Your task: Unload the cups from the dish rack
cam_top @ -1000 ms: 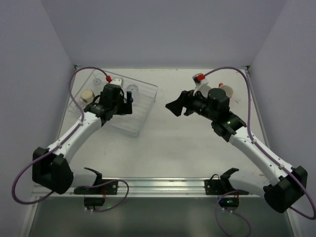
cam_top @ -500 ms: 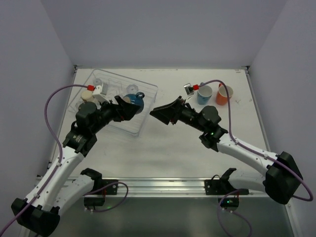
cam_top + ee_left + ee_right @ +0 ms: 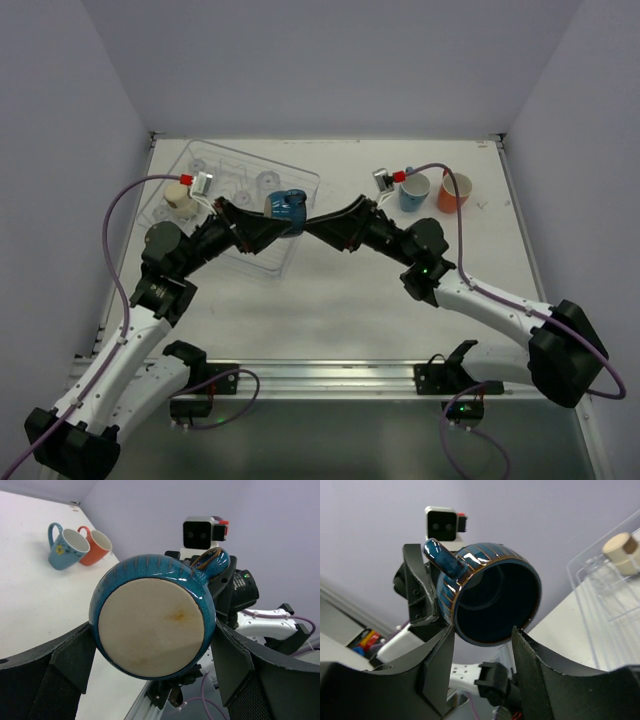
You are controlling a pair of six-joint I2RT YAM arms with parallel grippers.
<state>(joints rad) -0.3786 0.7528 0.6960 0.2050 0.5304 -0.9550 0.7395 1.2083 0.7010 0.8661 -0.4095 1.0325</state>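
Left pincer [image 3: 265, 222] clamped on dark blue cup [image 3: 288, 206], held off the bench [image 3: 350, 290] over dish rack [image 3: 300, 184] right rim, toward far edge. Right pincer [image 3: 322, 222] spread, flanking cup mouth; contact unclear. Rack sits at far-left corner

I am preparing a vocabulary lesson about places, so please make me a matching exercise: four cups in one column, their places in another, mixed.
1 dark blue cup
2 cream cup
3 orange cup
4 light blue mug

A in the dish rack
B on the table, rightmost
C held up by the left gripper
D on the table, beside the orange cup

Pairs: 1-C, 2-A, 3-B, 4-D
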